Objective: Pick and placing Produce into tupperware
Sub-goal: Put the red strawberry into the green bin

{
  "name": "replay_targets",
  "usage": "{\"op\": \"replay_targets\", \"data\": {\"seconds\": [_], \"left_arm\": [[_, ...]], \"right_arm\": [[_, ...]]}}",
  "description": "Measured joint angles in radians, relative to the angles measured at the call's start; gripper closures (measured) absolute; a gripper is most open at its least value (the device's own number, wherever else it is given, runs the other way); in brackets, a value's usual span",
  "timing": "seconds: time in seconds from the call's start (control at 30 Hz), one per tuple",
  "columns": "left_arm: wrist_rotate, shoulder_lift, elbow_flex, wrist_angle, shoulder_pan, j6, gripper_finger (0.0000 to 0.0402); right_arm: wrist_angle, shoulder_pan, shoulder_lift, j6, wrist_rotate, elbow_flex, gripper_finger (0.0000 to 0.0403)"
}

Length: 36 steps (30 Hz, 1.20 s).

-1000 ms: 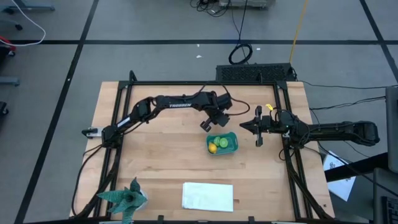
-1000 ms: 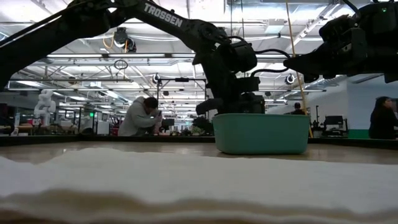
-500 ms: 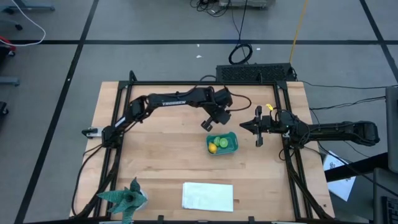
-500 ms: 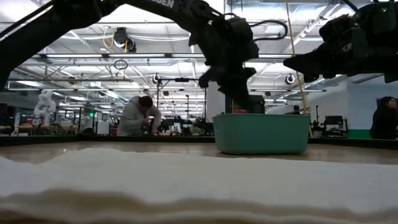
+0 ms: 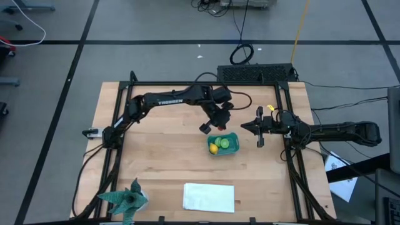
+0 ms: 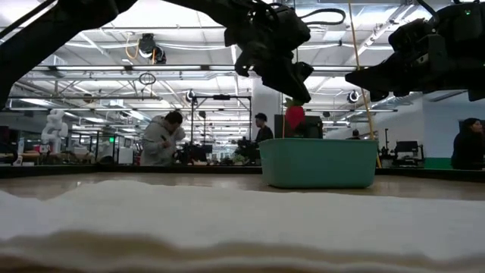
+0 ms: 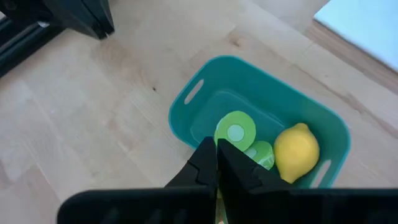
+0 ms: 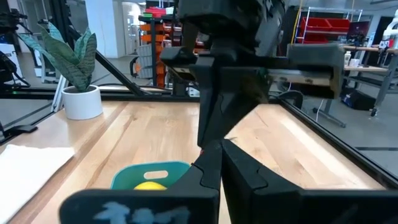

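Observation:
The teal tupperware [image 5: 223, 144] stands mid-table with a yellow lemon [image 5: 214, 148] and two bright green round pieces [image 5: 225, 143] inside, also seen in the left wrist view as the lemon [image 7: 296, 151] and the green pieces [image 7: 235, 132]. My left gripper [image 5: 205, 129] hangs by the tub's far left corner, shut on a small dark red piece [image 6: 295, 117] that shows above the tub's rim [image 6: 318, 141]. My right gripper [image 5: 245, 127] waits shut to the tub's right, pointing level at it. My left gripper pinches the dark red piece by its top end [image 6: 291, 105] between its two fingers [image 6: 300, 89], which slant down from above. The piece hangs below the fingertips, lifted clear and higher than the tub's rim. In the left wrist view the fingers hide it.
A green spiky potted plant [image 5: 125, 199] stands at the near left corner and a flat white sheet [image 5: 209, 197] lies near the front edge. Black frame rails [image 5: 119, 134] run along the table's sides. People stand in the room beyond the table.
My left gripper has risen beside the tub and tipped more toward level, staying shut. The dark red piece, hidden behind the tub before, has come up with it and now hangs above the rim.

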Motion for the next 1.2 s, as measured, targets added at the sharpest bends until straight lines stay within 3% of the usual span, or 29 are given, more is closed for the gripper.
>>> {"op": "replay_targets", "data": {"seconds": [1.2], "left_arm": [[0.09,-0.258,-0.001,-0.135,0.046,-0.073,0.0401]], "right_arm": [[0.0,0.0,0.001,0.019,-0.003,0.0,0.0403]]}}
